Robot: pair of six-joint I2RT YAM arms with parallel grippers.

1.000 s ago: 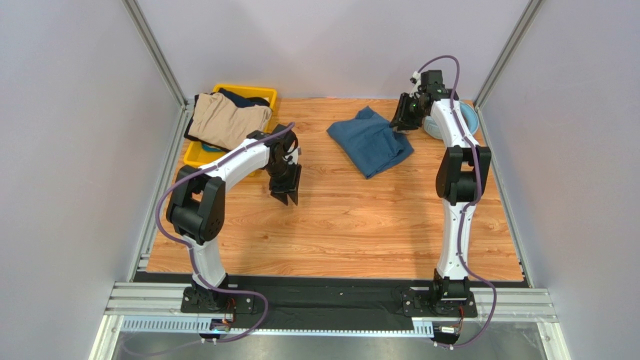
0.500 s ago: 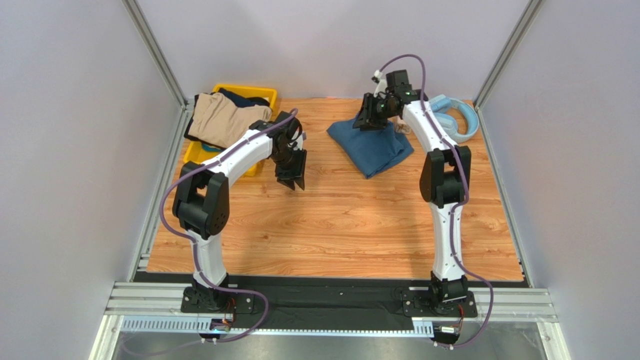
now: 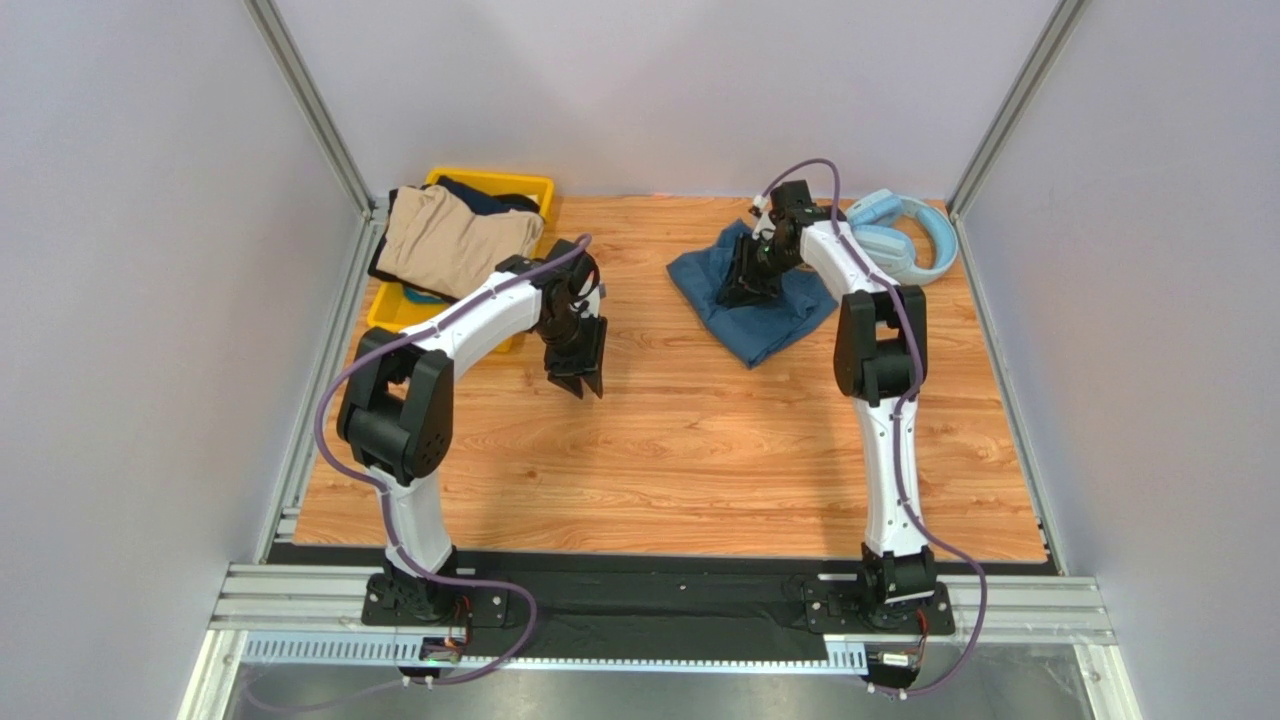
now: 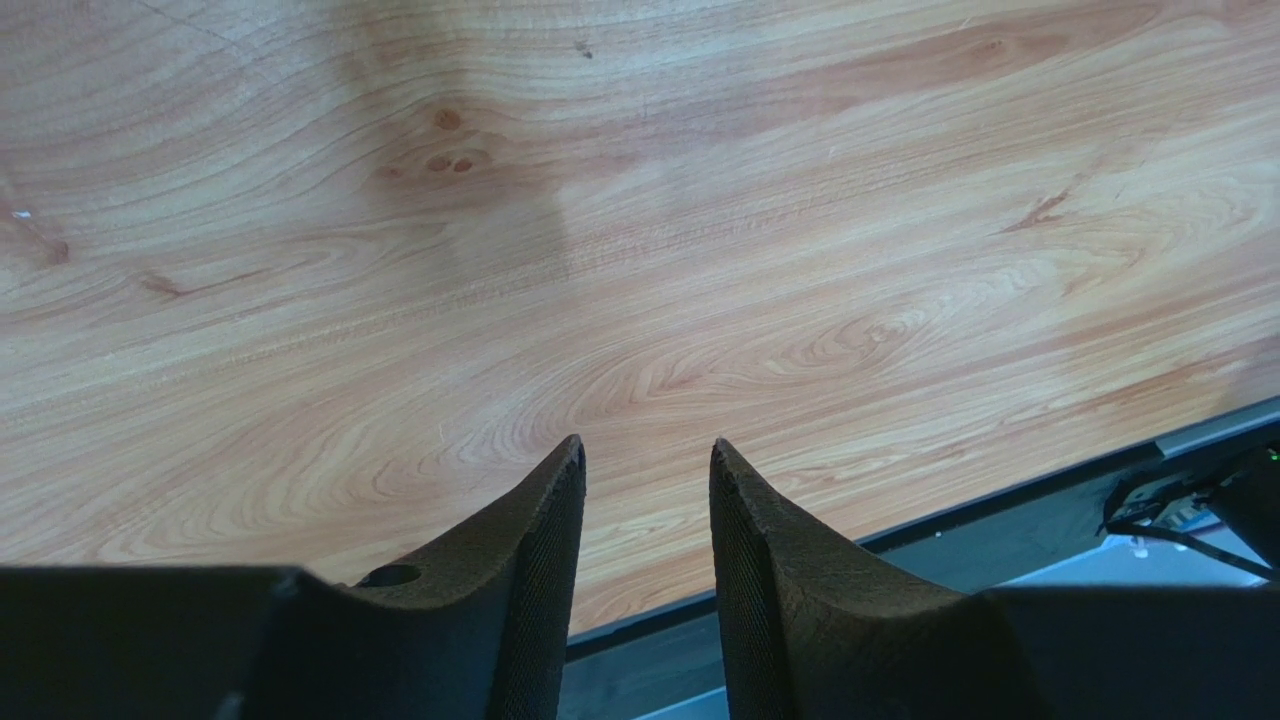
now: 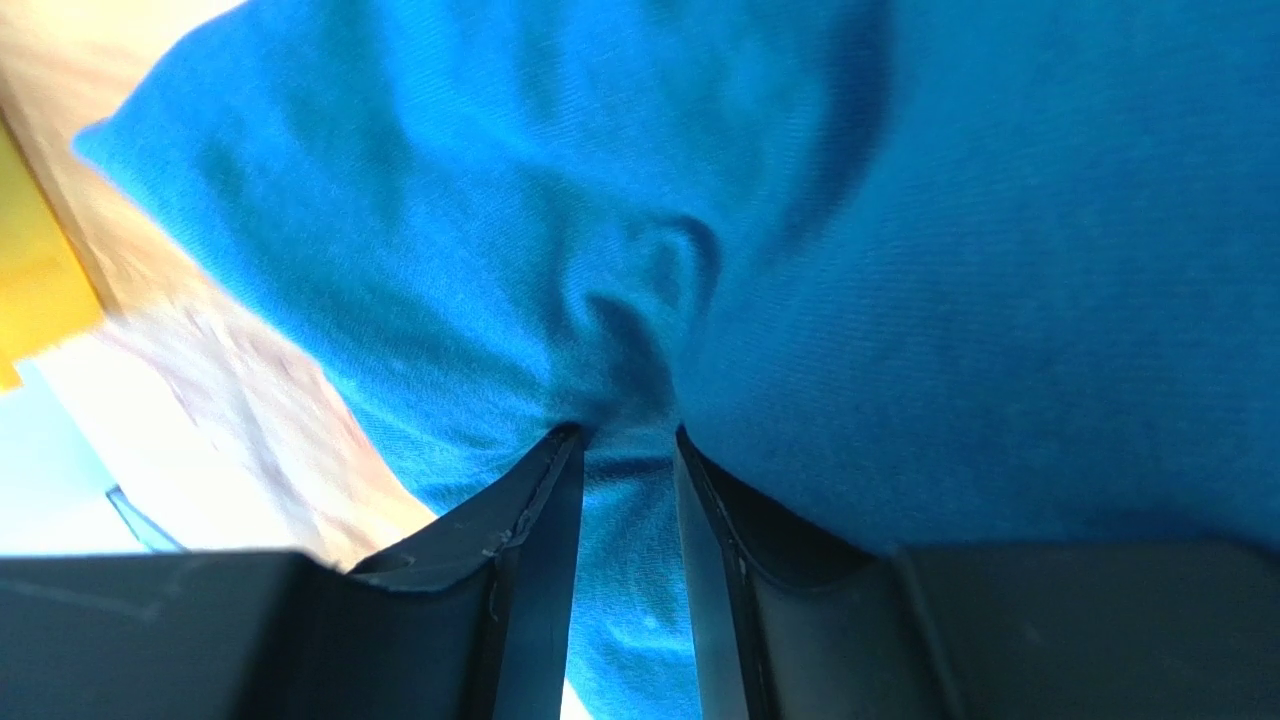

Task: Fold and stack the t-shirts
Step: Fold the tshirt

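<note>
Yellow plastic bin point(image 3: 532, 188), far-left corner: bunched tan cloth shirt point(image 3: 451, 240) over dark navy cloth garment point(image 3: 484, 195). Right gripper point(image 5: 628, 438) presses on teal-blue cloth t-shirt point(image 5: 962, 300) near far edge; left gripper point(image 4: 646, 447) slightly parted, empty.

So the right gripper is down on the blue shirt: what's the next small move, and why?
Probably close the right gripper a little. Its fingertips sit on the teal t-shirt with a pucker of cloth gathered between them, but it isn't pinched yet. The shirt lies crumpled beside the headphones and needs raising to spread out.
</note>
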